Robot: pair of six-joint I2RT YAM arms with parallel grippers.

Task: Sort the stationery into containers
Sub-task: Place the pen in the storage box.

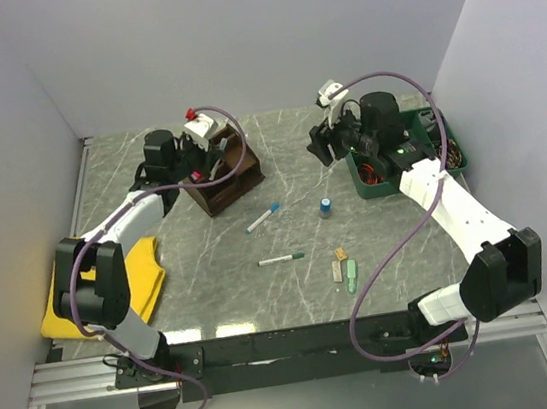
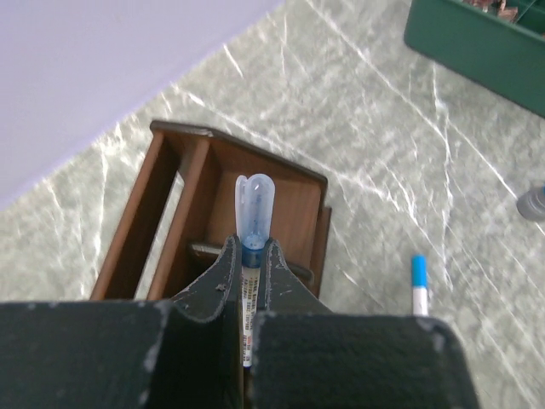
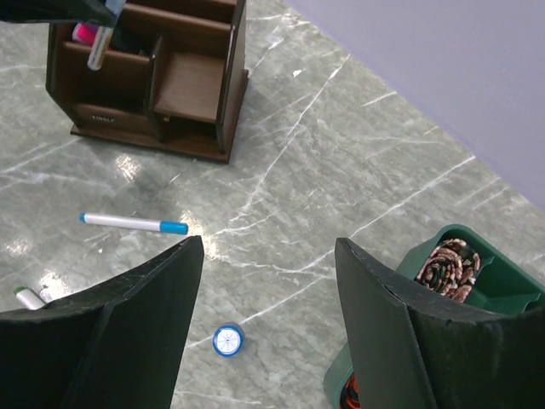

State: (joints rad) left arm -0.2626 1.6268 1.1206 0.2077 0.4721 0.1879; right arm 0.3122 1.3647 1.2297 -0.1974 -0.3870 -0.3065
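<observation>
Step in hand: depositing a pen. Left gripper (image 2: 249, 258) pinches a blue-capped pen (image 2: 254, 203) by the barrel, cap pointing away from the wrist, poised above the brown organiser (image 2: 136, 223). From here I cannot tell which compartment lies under it. Next move, by my reading: line up over a tall slot, lower, then release (a pink item already stands in one slot). Right gripper (image 3: 268, 285) hangs spread wide and empty near the green tray (image 3: 490, 273). On the table: blue-capped marker (image 1: 263, 217), green-capped marker (image 1: 281, 259), blue-capped cylinder (image 1: 325, 206), eraser pieces (image 1: 343, 268). Print on the held pen's barrel label is too small to read.
</observation>
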